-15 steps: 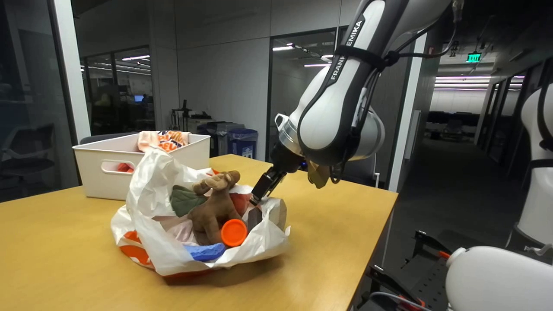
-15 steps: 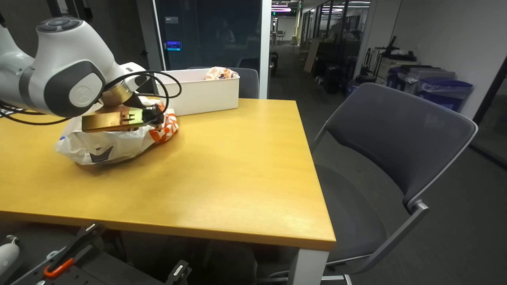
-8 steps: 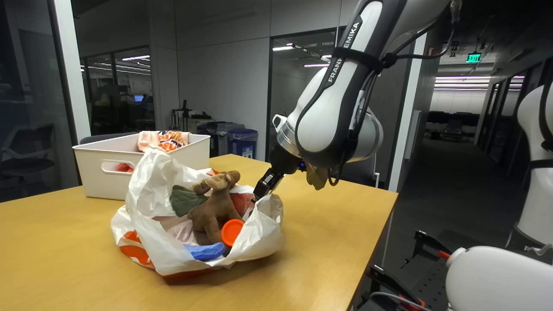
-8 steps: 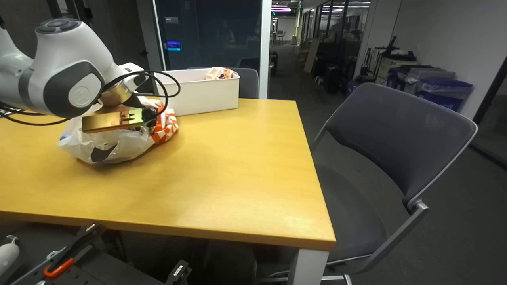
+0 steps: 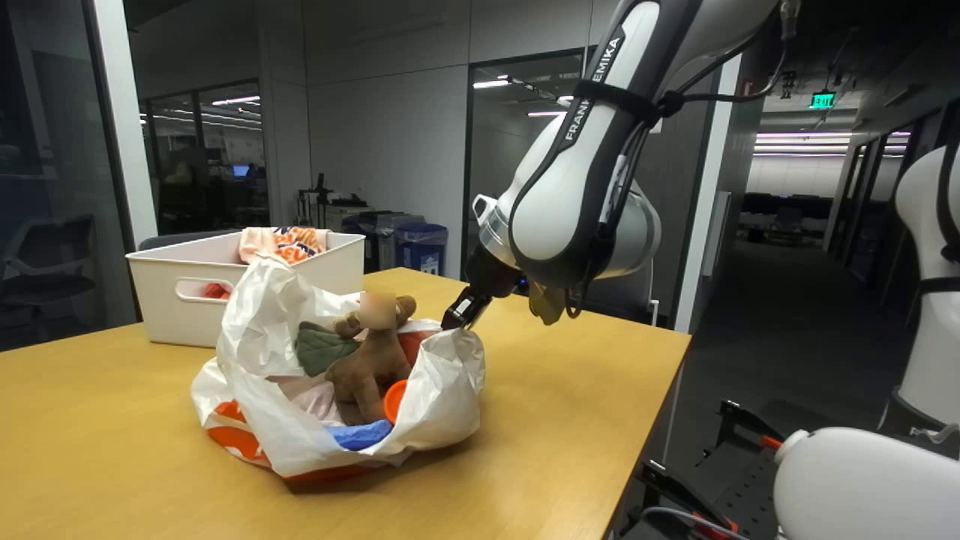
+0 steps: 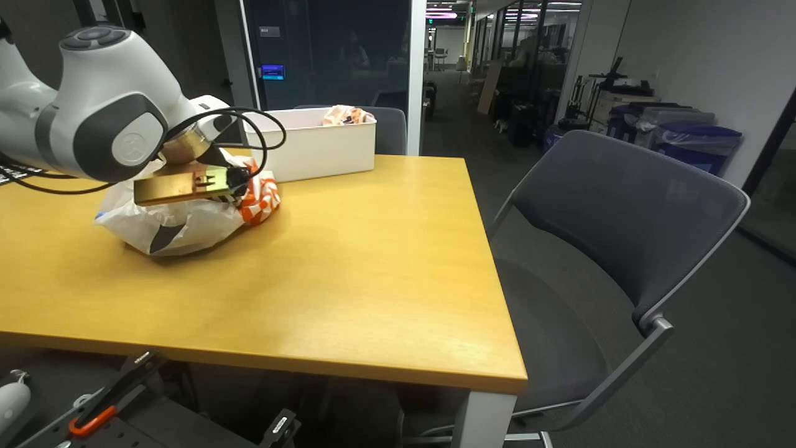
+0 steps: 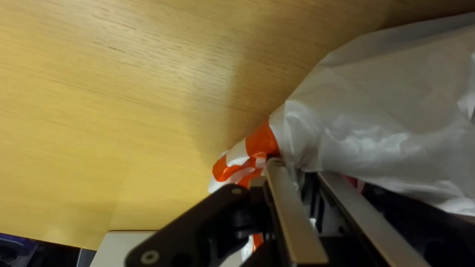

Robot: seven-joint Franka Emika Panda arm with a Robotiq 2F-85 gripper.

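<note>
A white plastic bag (image 5: 442, 405) with orange print lies with its mouth wide on the table. My gripper (image 5: 448, 325) is at the bag's rim, and the film there is drawn up to it. In the wrist view, bag film is bunched between the fingertips of the gripper (image 7: 298, 170), which are close together. Inside the bag sit a brown plush moose (image 5: 371, 375), a green cloth piece (image 5: 322, 347), a blue item (image 5: 360, 435), a red item (image 5: 411, 345) and an orange round lid (image 5: 395, 401), partly covered by the bag.
A white bin (image 5: 225, 292) with a printed peach cloth (image 5: 292, 244) stands behind the bag on the wooden table (image 6: 348, 267). A grey chair (image 6: 622, 211) is at the table's end. Cables (image 6: 267, 134) loop off the arm near the wrist.
The fingers have closed on the bag's rim. That side of the bag has been pulled upward, hiding a dark item inside and part of the orange lid. The gripper has stayed at about the same height.
</note>
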